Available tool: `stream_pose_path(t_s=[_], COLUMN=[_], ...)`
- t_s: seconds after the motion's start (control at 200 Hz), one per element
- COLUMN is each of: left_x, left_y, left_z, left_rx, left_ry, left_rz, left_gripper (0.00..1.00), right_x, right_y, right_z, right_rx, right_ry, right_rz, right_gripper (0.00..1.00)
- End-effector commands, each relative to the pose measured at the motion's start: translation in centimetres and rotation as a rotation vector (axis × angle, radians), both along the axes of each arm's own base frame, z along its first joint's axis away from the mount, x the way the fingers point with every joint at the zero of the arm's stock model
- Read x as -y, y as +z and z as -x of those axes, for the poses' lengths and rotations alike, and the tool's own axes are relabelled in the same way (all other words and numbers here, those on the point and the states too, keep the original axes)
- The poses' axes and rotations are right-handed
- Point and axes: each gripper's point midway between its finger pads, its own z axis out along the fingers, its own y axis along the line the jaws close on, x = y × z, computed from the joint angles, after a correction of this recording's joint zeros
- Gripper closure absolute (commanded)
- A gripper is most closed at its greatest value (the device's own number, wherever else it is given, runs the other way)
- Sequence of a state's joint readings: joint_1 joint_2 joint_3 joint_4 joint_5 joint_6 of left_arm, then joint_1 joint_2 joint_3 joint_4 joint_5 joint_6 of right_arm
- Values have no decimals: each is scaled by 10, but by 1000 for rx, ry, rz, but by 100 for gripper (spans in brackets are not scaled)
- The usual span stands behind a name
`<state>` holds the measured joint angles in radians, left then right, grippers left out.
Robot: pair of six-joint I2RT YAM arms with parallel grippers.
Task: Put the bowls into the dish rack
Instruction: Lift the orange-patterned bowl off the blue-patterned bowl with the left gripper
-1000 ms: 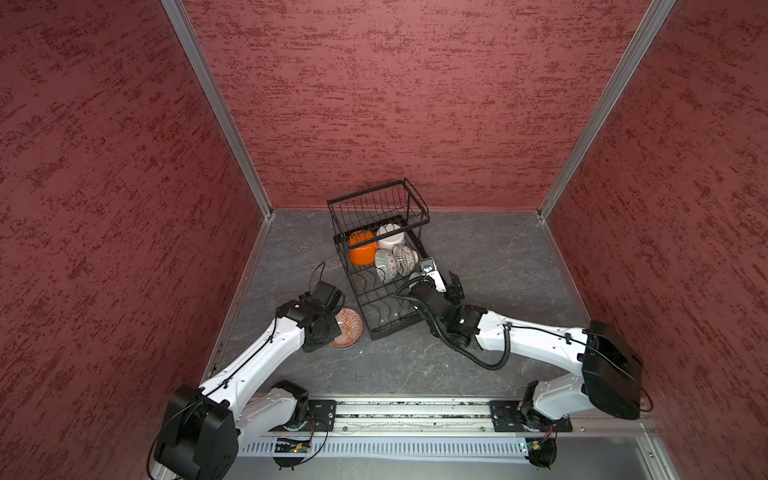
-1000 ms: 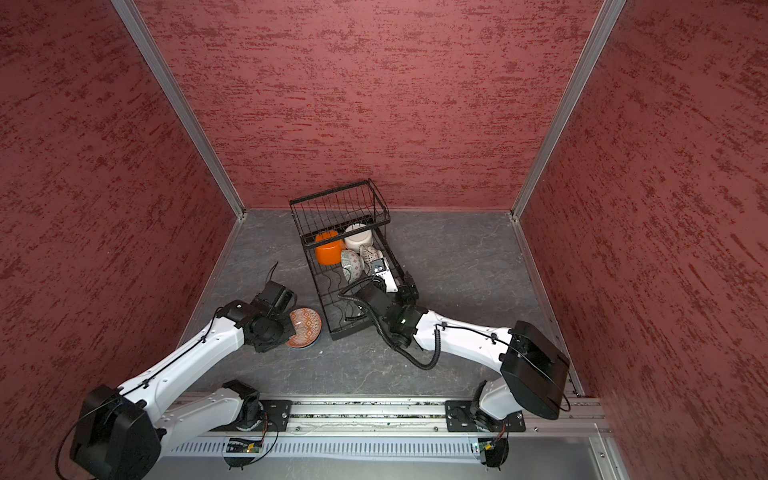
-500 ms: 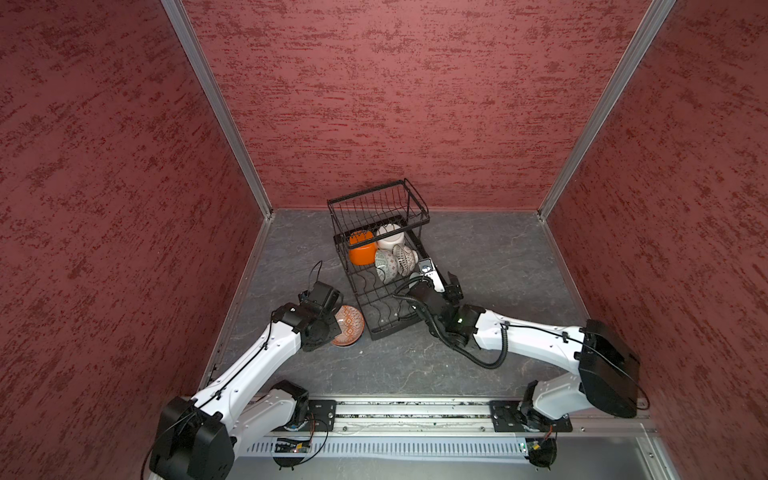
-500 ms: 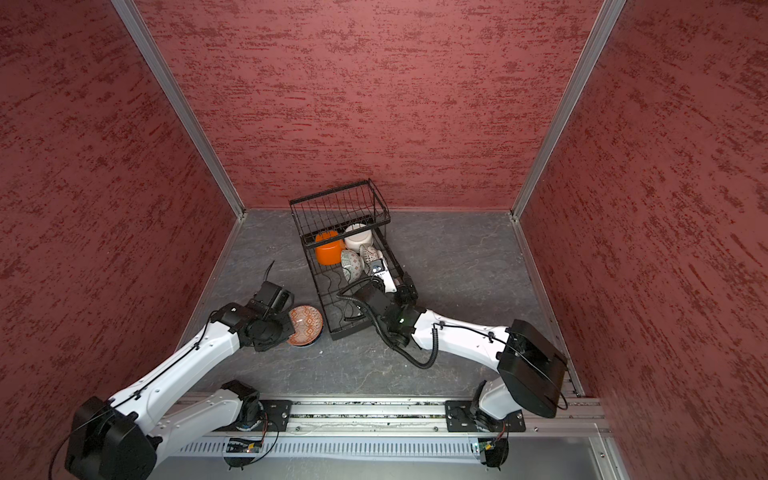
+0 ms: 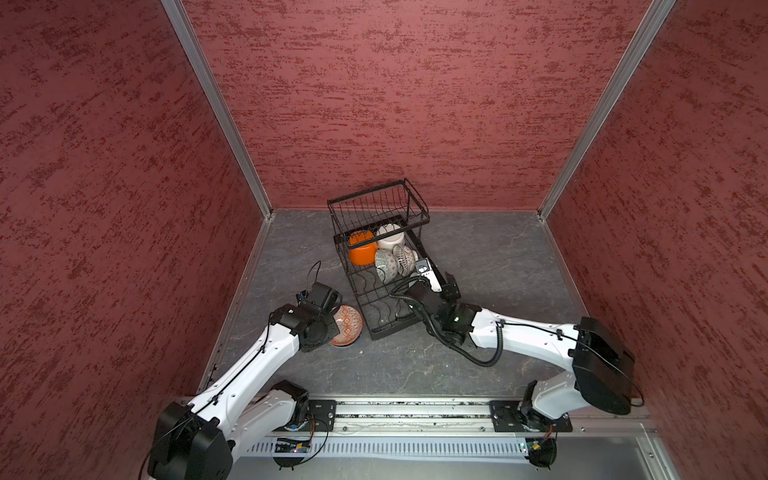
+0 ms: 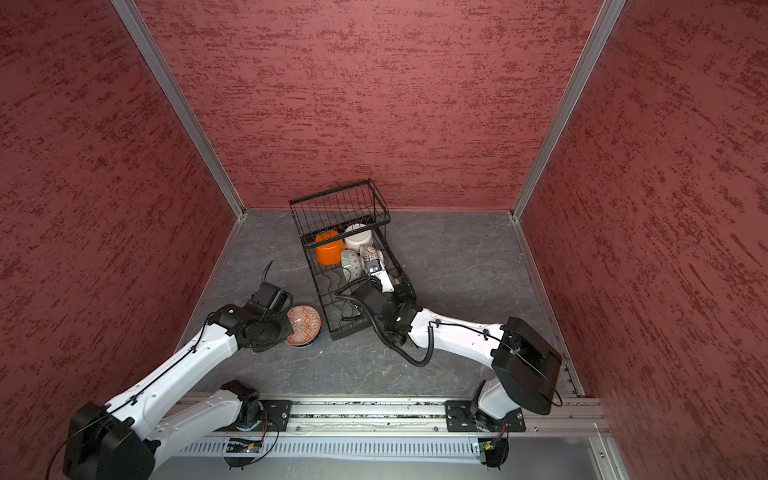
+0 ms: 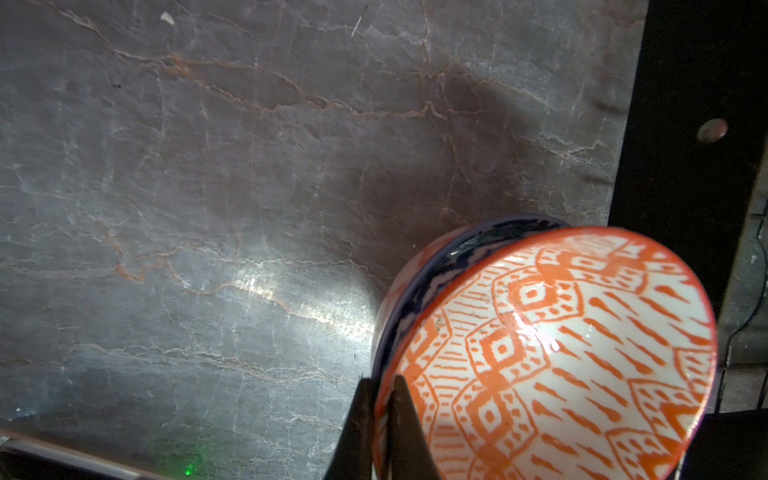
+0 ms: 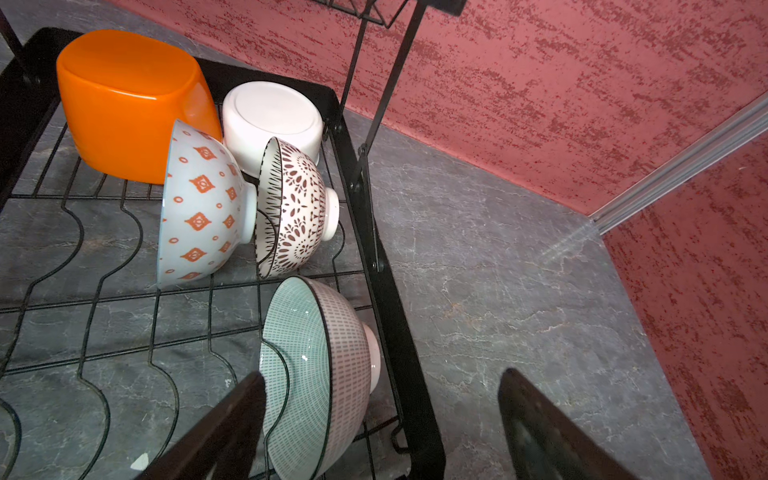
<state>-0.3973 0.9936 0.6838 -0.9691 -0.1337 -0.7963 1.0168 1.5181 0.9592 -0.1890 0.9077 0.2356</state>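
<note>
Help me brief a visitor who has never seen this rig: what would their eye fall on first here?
Probably the plain orange bowl, the brightest thing in view, lying at the far end of the black dish rack. Next, the left gripper, shut on the rim of a tilted orange-patterned bowl just outside the rack, to its left in both top views. The right gripper hangs open over a pale green bowl standing on edge in the rack.
</note>
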Motion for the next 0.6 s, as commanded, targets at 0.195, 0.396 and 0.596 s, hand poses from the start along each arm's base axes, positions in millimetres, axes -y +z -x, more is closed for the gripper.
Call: stream_pose_path(t_s=[0.195, 0.396, 0.596], left_x=[-1, 1, -2], left_y=[3, 2, 12], left_z=[-8, -8, -8], left_rx=[68, 84, 132], left_ry=[19, 32, 54], left_rz=[28, 72, 106], left_gripper=[100, 100, 100], right_x=[-8, -11, -13], right_y=[3, 0, -2], right_z=[-1, -2, -3], right_rx=[-6, -15, -18], right_ry=[9, 17, 21], right_rz=[-1, -2, 0], right_gripper=[12, 11, 11])
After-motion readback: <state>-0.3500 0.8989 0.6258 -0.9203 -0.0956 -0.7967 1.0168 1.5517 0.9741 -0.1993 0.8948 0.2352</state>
